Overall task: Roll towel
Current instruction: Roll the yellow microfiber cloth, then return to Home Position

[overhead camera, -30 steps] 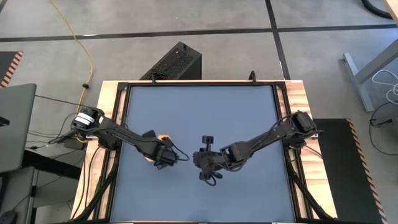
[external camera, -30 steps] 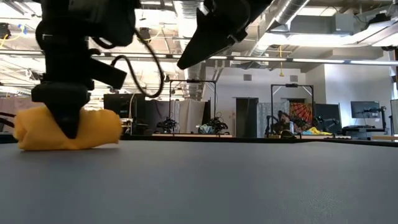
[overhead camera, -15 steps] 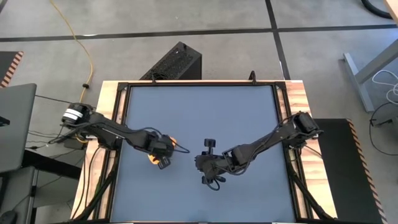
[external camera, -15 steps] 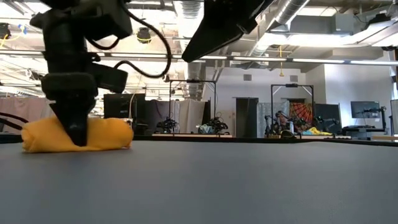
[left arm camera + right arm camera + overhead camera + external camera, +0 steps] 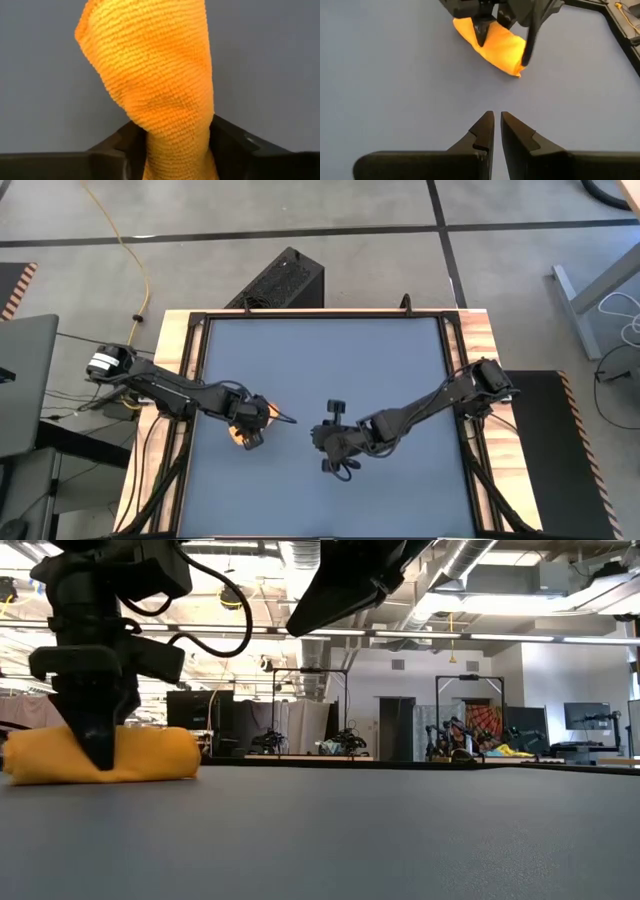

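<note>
Left gripper (image 5: pixel 247 438) is down on the towel (image 5: pixel 240 432) at the left side of the table (image 5: pixel 320 360), fingers straddling the yellow bundle; in the left wrist view the two dark fingers (image 5: pixel 120 150) sit on either side of the towel (image 5: pixel 155 80), with the cloth running up between them and filling the gap, fingers look parted a bit rather than pinched tight, though cloth touches both inner faces, so a real grip cannot be told for sure. Low view shows the left gripper (image 5: pixel 95 740) pointing straight down into the middle of the towel (image 5: pixel 150 755), which lies on the table (image 5: pixel 400 830) as a rolled, sausage-like lump, long axis flat on the surface, sticking out on both sides of the fingers. Right gripper (image 5: pixel 325 455) hangs near table centre, well apart from the towel and holding nothing; in the right wrist view its fingers (image 5: pixel 482 132) are nearly together, only a thin slit between the tips, above bare table. From that same view the towel (image 5: pixel 497 45) lies farther off beyond the right fingertips, with the left gripper (image 5: pixel 481 35) planted on it around its middle. Towel lies wholly on the table, not lifted, no tag visible
</note>
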You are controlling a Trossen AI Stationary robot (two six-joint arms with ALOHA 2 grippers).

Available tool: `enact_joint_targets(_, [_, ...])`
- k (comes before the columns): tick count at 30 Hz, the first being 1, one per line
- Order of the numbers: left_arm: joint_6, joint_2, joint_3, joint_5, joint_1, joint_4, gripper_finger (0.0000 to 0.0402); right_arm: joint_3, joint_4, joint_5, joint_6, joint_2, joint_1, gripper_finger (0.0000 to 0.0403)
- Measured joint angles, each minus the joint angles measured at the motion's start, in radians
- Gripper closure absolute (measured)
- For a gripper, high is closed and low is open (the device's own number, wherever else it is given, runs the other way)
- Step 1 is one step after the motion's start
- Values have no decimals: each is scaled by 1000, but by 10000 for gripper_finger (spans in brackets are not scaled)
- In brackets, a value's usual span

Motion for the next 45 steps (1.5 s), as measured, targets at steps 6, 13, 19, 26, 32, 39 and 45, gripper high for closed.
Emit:
enact_joint_targets(6, [4, -12, 1, 82, 44, -48, 195, 0, -3, -2, 0, 0, -4, 343])
enact_joint_targets(13, [48, -61, 2, 121, 89, -67, 188, 0, -11, -6, -3, 0, -4, 343])
enact_joint_targets(19, [64, -129, 2, 123, 115, -79, 188, 0, -10, -7, -6, 0, -4, 343])
enact_joint_targets(26, [63, -221, 2, 122, 146, -204, 188, 0, -7, -7, -6, 0, -4, 343])
enact_joint_targets(32, [72, -286, 2, 108, 175, -166, 188, 0, -5, -7, -7, 0, -4, 343])
enact_joint_targets(39, [154, -285, 3, 18, 185, -18, 188, 0, -2, -7, -8, 0, -4, 343])
enact_joint_targets(45, [194, -154, 3, 28, 183, 56, 188, 0, -6, -7, -8, 1, -4, 343])
